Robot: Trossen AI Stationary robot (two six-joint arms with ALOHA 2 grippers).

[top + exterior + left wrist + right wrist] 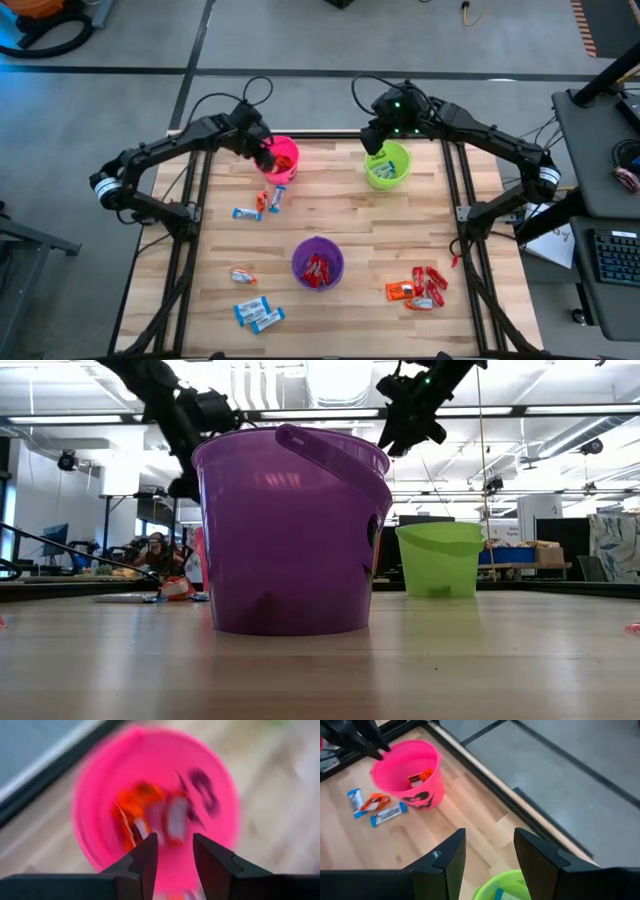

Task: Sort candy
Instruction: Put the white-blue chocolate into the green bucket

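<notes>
Both grippers hover over cups at the far edge; the loose candy lies nearer the front.

High view: left gripper (264, 150) sits over the pink cup (286, 148); the closest candy (268, 202), blue and orange, lies just in front of that cup, long axes mixed. Right gripper (374, 142) hangs at the green cup (397, 155).
Wrist views: both sets of fingers stand apart, empty.

Pink plastic cup (281, 158) placed back-left, green plastic cup (388, 165) back-right, purple plastic cup (318, 263) centre-front; small wrapped candies (416, 285) scattered front-right.
</notes>
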